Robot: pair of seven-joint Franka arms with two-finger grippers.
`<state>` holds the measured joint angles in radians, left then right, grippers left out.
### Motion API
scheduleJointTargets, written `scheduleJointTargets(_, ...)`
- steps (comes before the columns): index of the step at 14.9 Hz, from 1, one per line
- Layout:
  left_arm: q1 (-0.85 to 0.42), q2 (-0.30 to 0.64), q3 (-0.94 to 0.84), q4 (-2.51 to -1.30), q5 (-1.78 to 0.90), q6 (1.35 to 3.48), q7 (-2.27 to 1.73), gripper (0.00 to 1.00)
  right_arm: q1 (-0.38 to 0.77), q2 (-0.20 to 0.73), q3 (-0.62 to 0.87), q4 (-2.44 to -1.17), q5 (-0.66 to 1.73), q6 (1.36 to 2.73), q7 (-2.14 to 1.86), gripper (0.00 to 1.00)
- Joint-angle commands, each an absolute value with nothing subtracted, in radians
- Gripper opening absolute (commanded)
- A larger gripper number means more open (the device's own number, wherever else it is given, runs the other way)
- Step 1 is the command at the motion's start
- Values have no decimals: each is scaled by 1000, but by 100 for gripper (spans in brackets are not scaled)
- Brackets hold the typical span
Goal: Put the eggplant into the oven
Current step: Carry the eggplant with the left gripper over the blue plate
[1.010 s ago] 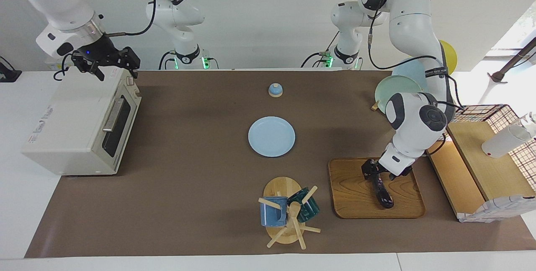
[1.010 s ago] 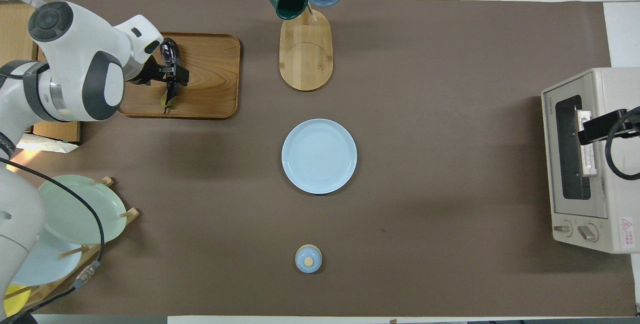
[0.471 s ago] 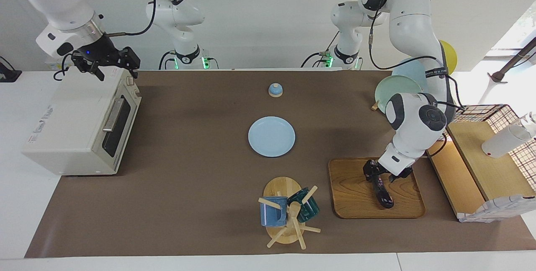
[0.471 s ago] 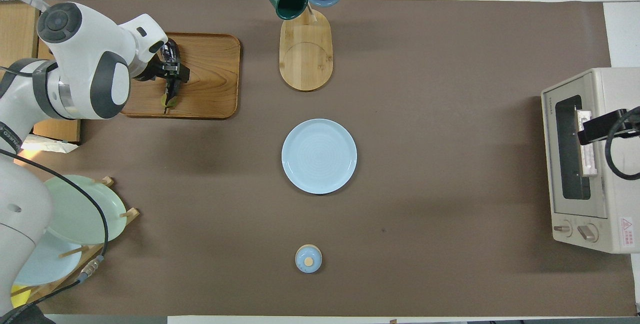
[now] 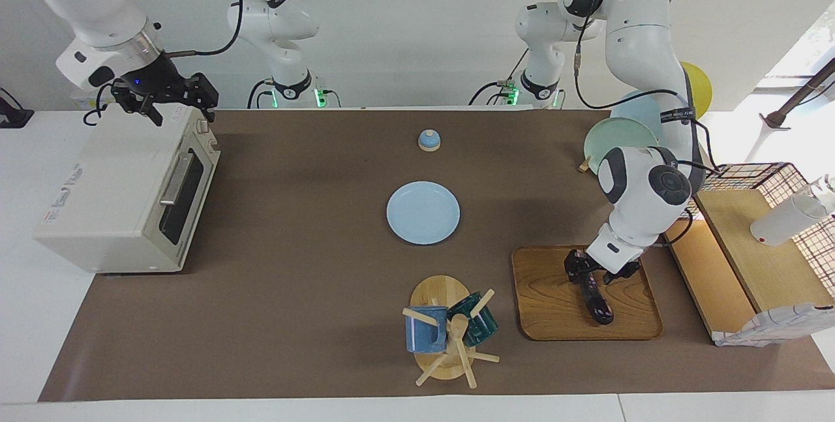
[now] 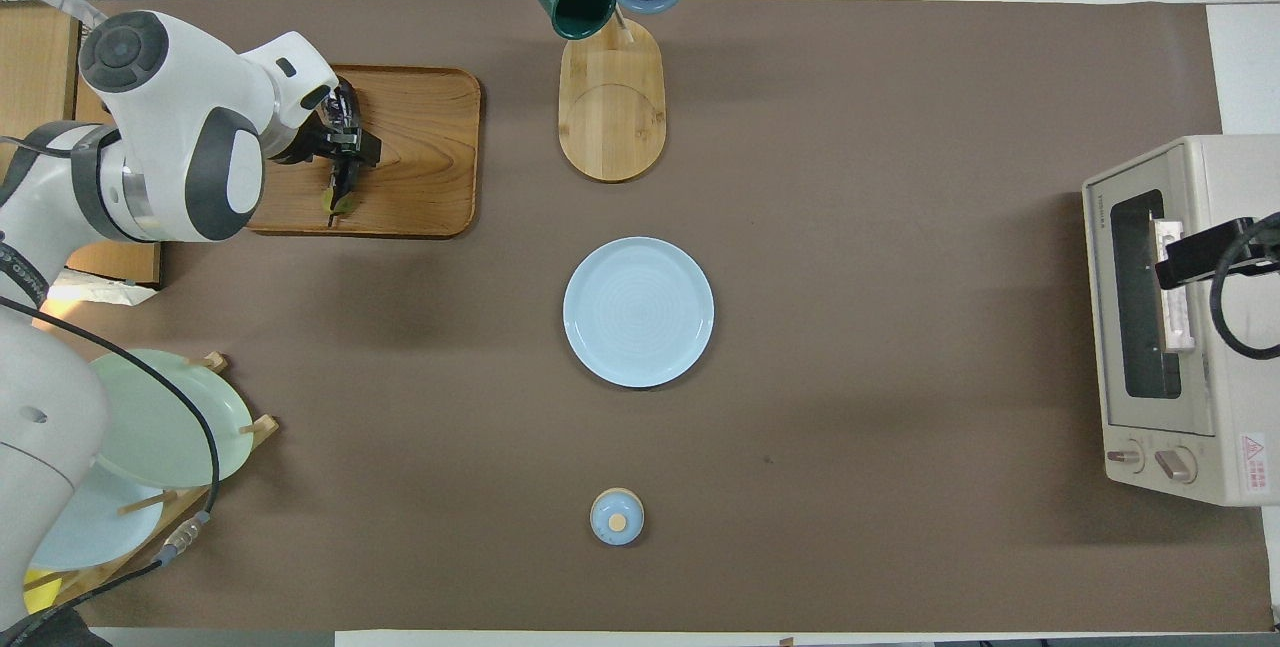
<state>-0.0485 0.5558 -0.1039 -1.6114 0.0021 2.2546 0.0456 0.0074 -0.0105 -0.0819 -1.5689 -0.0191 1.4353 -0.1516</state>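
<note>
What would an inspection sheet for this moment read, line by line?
Surface: brown mat over a white table.
Job's things: eggplant lies on the wooden tray; oven at the right arm's end, door shut.
Clutter: blue plate mid-table, small lidded jar, mug tree with two mugs, plate rack, wooden shelf.
Grippers: left gripper down at the eggplant's middle; right gripper waits over the oven's top.
Cables: black cables hang along both arms.
Surroundings: white wall.
</note>
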Motion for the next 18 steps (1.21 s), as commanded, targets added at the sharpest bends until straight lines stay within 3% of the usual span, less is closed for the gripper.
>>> scheduleJointTargets(1,-52,552,-98,-1628,23,2280,55,16,5,-20,-86,-1582,6,1442,-140,100)
scheduleJointTargets(2,-49,551,-98,-1626,23,2276,57,0,5,-18,-86,-1582,6,1442,-140,100)
scheduleJointTargets(6,-52,545,-101,-1565,3,2191,49,0,5,-20,-86,-1582,6,1440,-152,100)
scheduleJointTargets(8,-55,496,-100,-1560,-70,2136,46,0,9,-28,-86,-1613,6,1482,-149,100)
scheduleJointTargets(9,-57,462,-100,-1568,-98,2113,37,0,9,-38,-84,-1646,6,1546,-156,69)
scheduleJointTargets(10,-58,427,-101,-1568,-110,2056,11,0,8,-46,-86,-1667,6,1587,-181,22)
scheduleJointTargets(11,-61,399,-104,-1568,-112,2002,-29,0,8,-58,-86,-1704,2,1620,-210,4)
scheduleJointTargets(12,-84,373,-115,-1569,-112,1959,-66,0,6,-73,-86,-1738,-6,1652,-231,0)
scheduleJointTargets(15,-194,281,-117,-1632,-132,1924,-230,0,2,-118,-89,-1871,-12,1724,-239,0)
scheduleJointTargets(18,-342,236,-117,-1715,-132,1963,-377,0,6,-115,-86,-1916,-116,1798,-232,0)
